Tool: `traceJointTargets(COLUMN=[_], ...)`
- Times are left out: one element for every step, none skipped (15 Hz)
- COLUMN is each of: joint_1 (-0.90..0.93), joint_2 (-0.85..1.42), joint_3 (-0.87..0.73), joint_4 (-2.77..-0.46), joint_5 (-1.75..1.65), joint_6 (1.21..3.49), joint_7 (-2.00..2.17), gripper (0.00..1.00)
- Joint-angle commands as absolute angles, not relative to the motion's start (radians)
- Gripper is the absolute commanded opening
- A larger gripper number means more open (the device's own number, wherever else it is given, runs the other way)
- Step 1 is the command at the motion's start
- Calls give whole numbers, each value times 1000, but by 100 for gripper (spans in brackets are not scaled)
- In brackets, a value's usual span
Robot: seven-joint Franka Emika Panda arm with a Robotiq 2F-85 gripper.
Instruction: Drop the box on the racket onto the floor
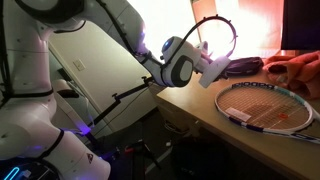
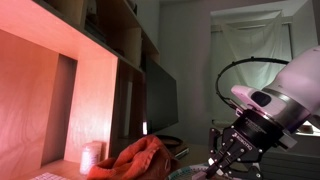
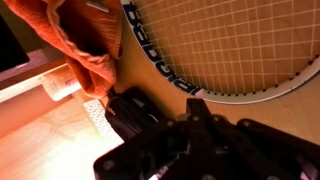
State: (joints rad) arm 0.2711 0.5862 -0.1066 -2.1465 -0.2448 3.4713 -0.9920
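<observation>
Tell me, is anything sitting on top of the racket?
A white tag and a small orange item show on the racket's strings, with wooden table beneath. In the wrist view the shut gripper hides a little of its rim.

exteriors oppose across desk (image 1: 195,102); wrist close over racket (image 3: 230,45)

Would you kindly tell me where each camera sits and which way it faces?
Exterior view: beside the desk, behind the arm, facing the racket and gripper.
Exterior view: low at desk level, facing the shelves; gripper at right.
Wrist view: above the gripper, looking down on racket and desk.
Shared: the orange cloth shows in all three.
</observation>
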Motion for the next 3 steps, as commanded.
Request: traceJointTargets(joint_1=[291, 291, 289], joint_2=[538, 538, 537], joint_3=[-129, -129, -127], joint_4=[-2188, -2188, -2188], joint_5=[-261, -263, -264], joint_6=[3471, 3471, 3471], joint_7=[-960, -961, -960], gripper=[0, 0, 0])
